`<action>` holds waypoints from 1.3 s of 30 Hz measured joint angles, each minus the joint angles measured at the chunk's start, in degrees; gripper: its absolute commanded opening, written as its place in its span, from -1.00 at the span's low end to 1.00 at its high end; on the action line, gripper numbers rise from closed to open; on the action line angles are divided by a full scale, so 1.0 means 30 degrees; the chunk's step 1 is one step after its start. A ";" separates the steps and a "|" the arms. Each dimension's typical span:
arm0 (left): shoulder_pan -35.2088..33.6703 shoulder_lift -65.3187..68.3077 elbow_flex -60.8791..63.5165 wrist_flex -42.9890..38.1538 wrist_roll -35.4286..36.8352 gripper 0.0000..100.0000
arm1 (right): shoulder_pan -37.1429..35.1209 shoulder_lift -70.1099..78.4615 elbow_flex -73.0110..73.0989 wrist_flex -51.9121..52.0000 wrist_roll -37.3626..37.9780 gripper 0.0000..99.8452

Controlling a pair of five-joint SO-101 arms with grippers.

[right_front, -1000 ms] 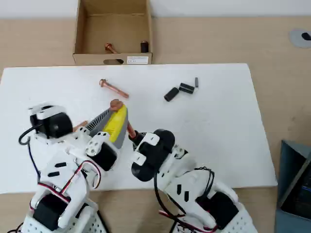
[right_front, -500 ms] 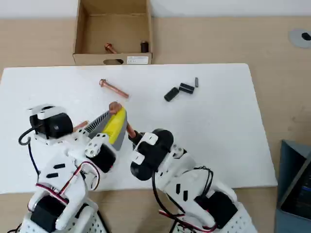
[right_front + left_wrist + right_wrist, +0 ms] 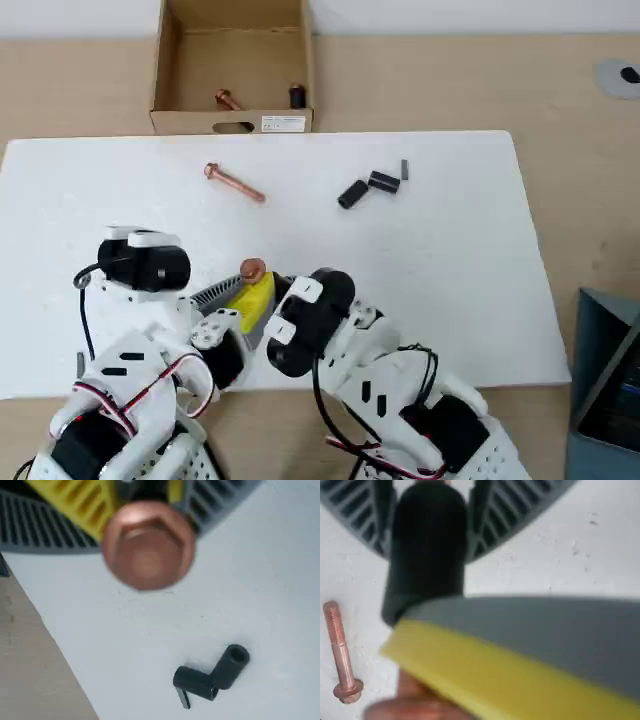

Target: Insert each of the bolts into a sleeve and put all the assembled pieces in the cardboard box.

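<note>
Copper bolt, black sleeve, white mat (yellow-and-grey ribbed fingers).

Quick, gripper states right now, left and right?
Left gripper: jaws closed on the copper bolt.
Right gripper: jaws closed on a black sleeve.

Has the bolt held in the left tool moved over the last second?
Yes. In the high view the held bolt and the left tool have pulled back from the cardboard box, ending further from the loose bolt.
</note>
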 measured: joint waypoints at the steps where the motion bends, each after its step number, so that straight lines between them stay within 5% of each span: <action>1: 0.0000 0.0000 0.0059 0.0029 0.0000 -0.98 | 0.0000 0.0000 0.0000 0.0029 0.0000 -0.98; 7: 0.0029 -0.0029 0.0088 0.0117 0.0059 -0.66 | 0.0059 0.0000 0.0000 0.0029 0.0000 -0.98; 17: -0.0791 0.0117 0.0234 0.0440 -0.0615 -0.63 | 0.0117 -0.0029 -0.0557 -0.0029 -0.0029 -0.98; 26: -0.1963 0.0029 -0.1875 0.0440 -0.1934 -0.64 | 0.0117 -0.0029 -0.0557 -0.0029 -0.0029 -0.98; 32: -0.3985 0.0029 -0.3634 0.0440 -0.3253 -1.00 | 0.1026 -0.0029 -0.0557 -0.0029 -0.0029 -0.98; 39: -0.6799 0.0029 -0.4103 0.0586 -0.5099 -1.00 | 0.2579 -0.0029 -0.0557 -0.0029 -0.0029 -0.98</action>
